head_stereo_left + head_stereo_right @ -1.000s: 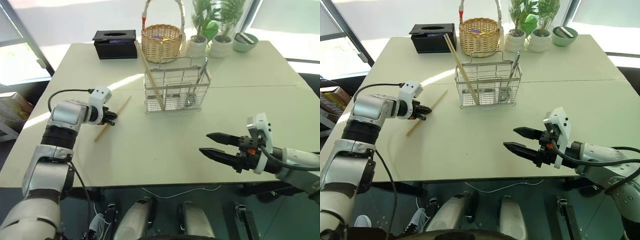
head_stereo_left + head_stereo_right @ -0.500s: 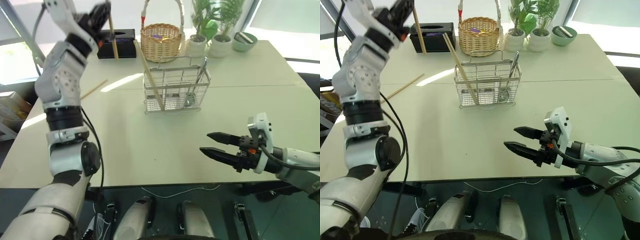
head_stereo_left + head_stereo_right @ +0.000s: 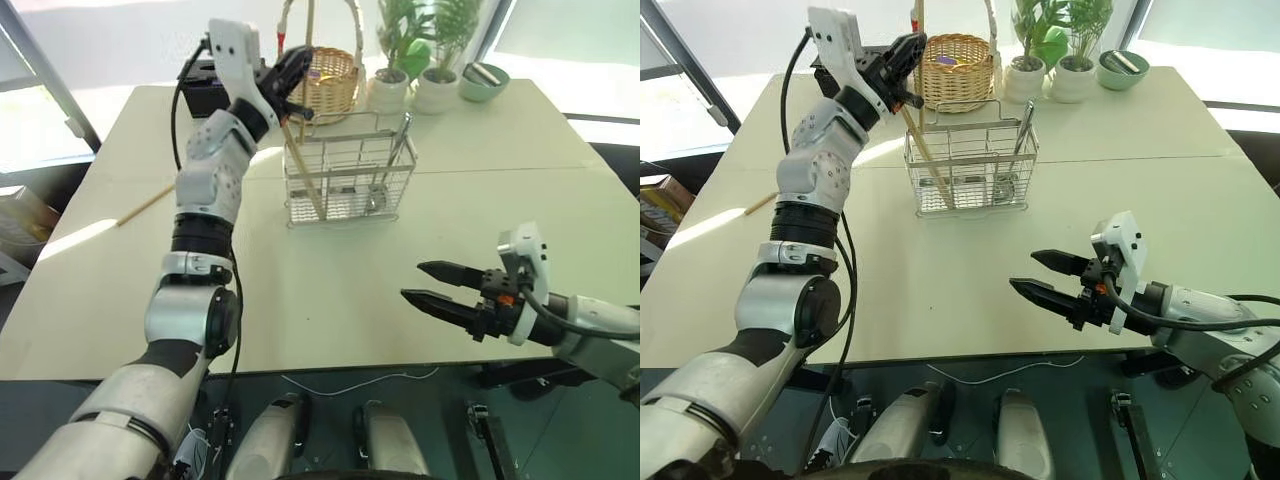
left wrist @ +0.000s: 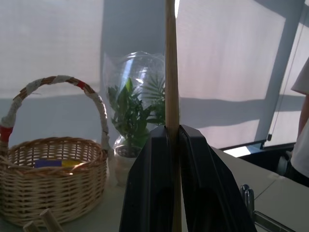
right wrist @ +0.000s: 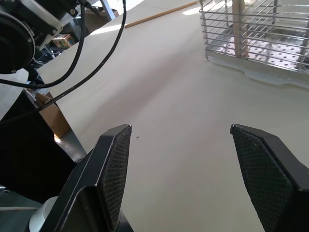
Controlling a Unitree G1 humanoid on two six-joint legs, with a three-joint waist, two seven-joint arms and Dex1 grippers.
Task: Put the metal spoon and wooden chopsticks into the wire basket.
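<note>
The wire basket (image 3: 345, 165) stands mid-table with wooden chopsticks (image 3: 300, 165) leaning in its left end and the metal spoon (image 3: 404, 140) upright in its right end. My left gripper (image 3: 290, 75) is raised above the basket's left rear corner, shut on one more chopstick (image 4: 171, 72) that it holds upright. Another chopstick (image 3: 145, 203) lies flat on the table, far to the left. My right gripper (image 3: 440, 290) hovers open and with nothing in it over the table's front right part, its fingers (image 5: 113, 169) wide apart and pointing towards the basket (image 5: 251, 34).
A round wicker basket (image 3: 322, 85) with a tall handle, a black tissue box (image 3: 205, 85), two potted plants (image 3: 400, 70) and a green bowl (image 3: 488, 82) line the table's far edge, right behind the left gripper.
The left arm has lifted a chopstick off the table's left side, swung up and to the right, and turned the stick upright over the wire basket. The right gripper has stayed put.
</note>
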